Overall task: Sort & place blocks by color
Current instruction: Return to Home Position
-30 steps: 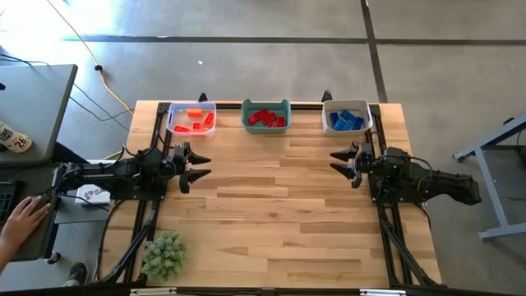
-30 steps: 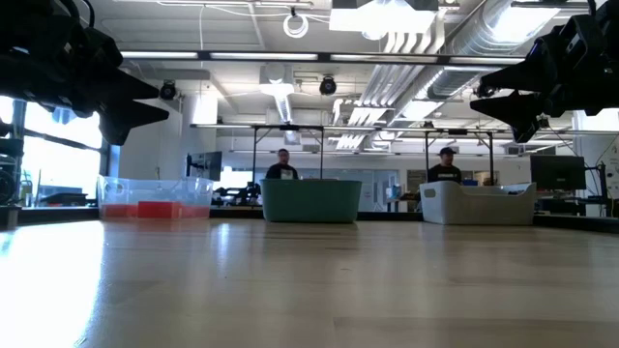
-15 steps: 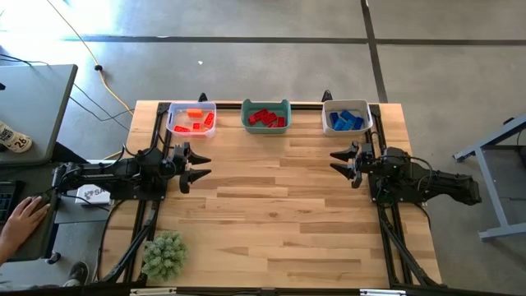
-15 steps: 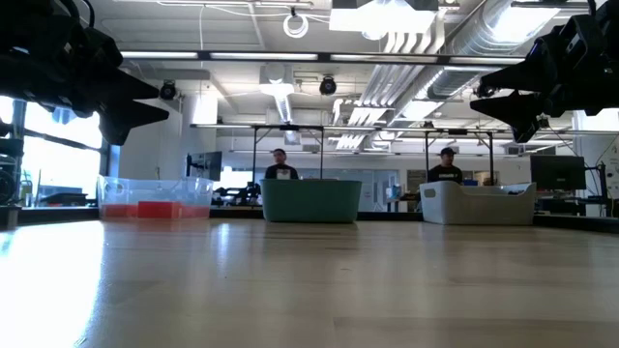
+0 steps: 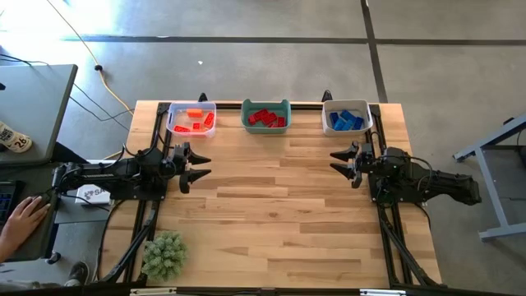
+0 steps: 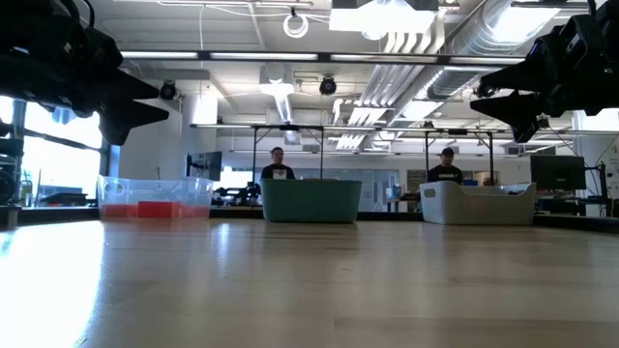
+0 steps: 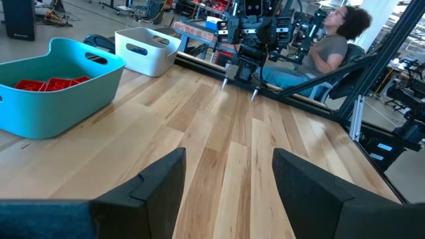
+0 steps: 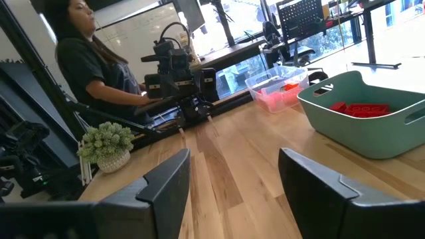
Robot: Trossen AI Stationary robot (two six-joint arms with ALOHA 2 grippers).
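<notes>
Blocks [image 5: 265, 117] lie at mixed angles in bins [image 5: 246, 104] — left fingers [image 5: 200, 159], right fingers [image 5: 339, 154] spread, empty.

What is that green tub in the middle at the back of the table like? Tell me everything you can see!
The green bin is a teal tub that looks like smooth plastic, with rounded corners and a handle slot near its rim. It stands upright on the wooden table at the far edge, between the transparent bin and the white bin, touching neither. Several red blocks lie inside. Only they and the table touch it.
</notes>
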